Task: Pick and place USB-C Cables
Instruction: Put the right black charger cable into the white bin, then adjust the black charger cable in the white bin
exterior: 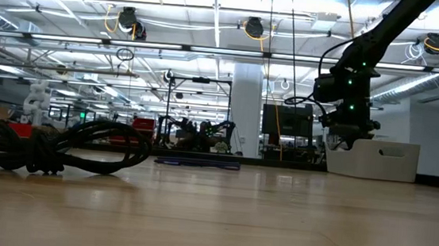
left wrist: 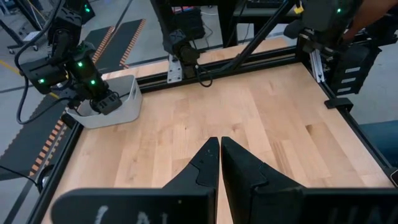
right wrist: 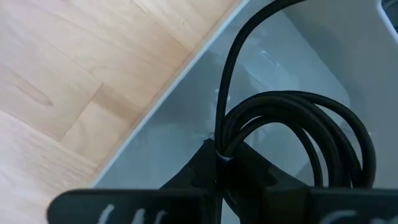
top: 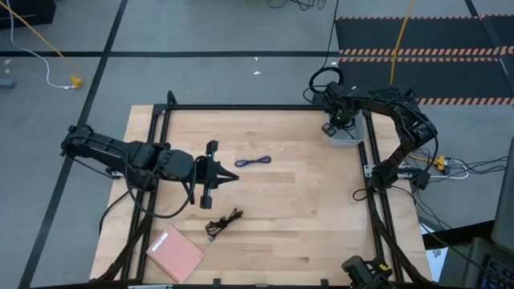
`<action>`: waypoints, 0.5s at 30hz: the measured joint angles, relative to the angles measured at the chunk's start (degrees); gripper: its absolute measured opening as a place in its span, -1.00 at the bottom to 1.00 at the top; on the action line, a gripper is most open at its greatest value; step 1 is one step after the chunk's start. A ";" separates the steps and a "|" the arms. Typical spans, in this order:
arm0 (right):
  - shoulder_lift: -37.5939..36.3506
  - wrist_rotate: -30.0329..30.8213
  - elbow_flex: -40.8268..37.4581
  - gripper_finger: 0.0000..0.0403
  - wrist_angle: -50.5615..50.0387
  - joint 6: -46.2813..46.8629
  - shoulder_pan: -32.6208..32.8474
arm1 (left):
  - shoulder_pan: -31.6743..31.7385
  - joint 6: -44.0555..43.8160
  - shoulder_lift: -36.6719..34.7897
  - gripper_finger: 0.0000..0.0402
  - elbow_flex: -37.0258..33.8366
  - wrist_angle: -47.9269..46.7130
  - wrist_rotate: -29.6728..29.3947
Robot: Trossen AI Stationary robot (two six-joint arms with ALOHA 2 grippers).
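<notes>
The black coiled cable (right wrist: pixel 298 134) sits pinched between my right gripper (right wrist: pixel 219 163) fingers, which are closed on one strand of it; its loops hang down inside the white bin (right wrist: pixel 186 118). In the high view, my right gripper (top: pixel 337 120) is positioned over that bin (top: pixel 347 135) at the far right corner of the wooden table (top: pixel 305 209). In the low view the same gripper (exterior: pixel 348 134) is level with the bin's (exterior: pixel 376 159) top edge.

The blue-purple cable (top: pixel 252 162) lies flat on the table near its centre, touching nothing. The bundled black cable (top: pixel 224 222) lies nearer the front edge, just beside the pink pad (top: pixel 175 254) but apart from it. In the low view this bundle (exterior: pixel 50 146) fills the left foreground.

My left gripper (top: pixel 233 178) hovers above the table between the two remaining cables. Its fingers (left wrist: pixel 208 163) are pressed together and hold nothing. Bare wood is visible ahead of them in the left wrist view, with the bin (left wrist: pixel 109 107) and my right arm farther off.
</notes>
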 joint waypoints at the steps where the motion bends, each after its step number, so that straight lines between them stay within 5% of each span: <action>1: 0.00 0.01 0.00 -0.89 0.02 0.43 0.00 | 0.00 0.01 0.00 -0.89 0.00 -0.02 0.00; 15: -7.58 1.38 0.00 -0.24 -0.40 0.68 0.04 | 0.00 0.34 0.00 -0.89 0.00 -0.02 0.00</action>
